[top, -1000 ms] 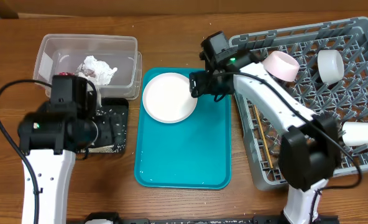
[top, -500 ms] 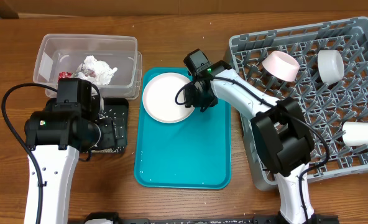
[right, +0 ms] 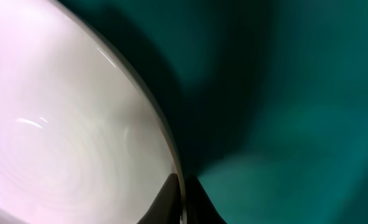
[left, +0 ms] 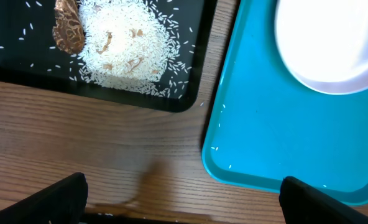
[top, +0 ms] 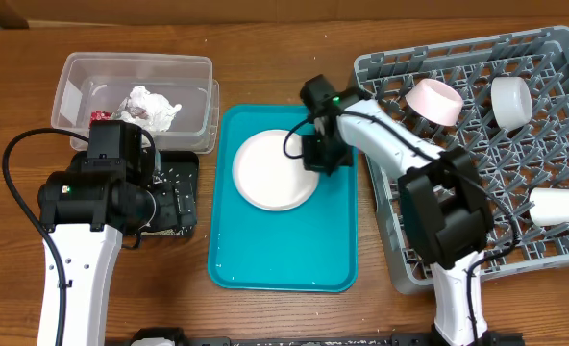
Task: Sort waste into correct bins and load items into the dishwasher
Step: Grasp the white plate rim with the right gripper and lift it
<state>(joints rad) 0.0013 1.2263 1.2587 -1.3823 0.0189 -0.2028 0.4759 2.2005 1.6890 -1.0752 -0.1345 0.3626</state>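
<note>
The large white plate (top: 273,171) lies on the teal serving tray (top: 284,250). My right gripper (top: 321,154) is shut on its right rim. In the right wrist view the two dark fingers (right: 165,202) pinch the thin edge of the plate (right: 66,124), and the right gripper (right: 184,202) sits at the bottom of the frame. My left gripper (left: 184,205) hangs open over bare wood, near the black tray (left: 22,62) that holds a heap of rice (left: 125,50) and a brown scrap (left: 69,31). The crumpled napkin (top: 152,104) lies in the clear tub (top: 136,60).
The grey dish rack (top: 381,67) stands at the right with a pinkish bowl (top: 433,100) and a white cup (top: 510,101) in it, and another pale vessel (top: 560,205) lying near its right edge. The black tray (top: 186,183) sits just left of the teal tray.
My right gripper has closed onto the plate's right rim. The plate has slid right and toward the front on the teal tray. The left arm has stayed put.
</note>
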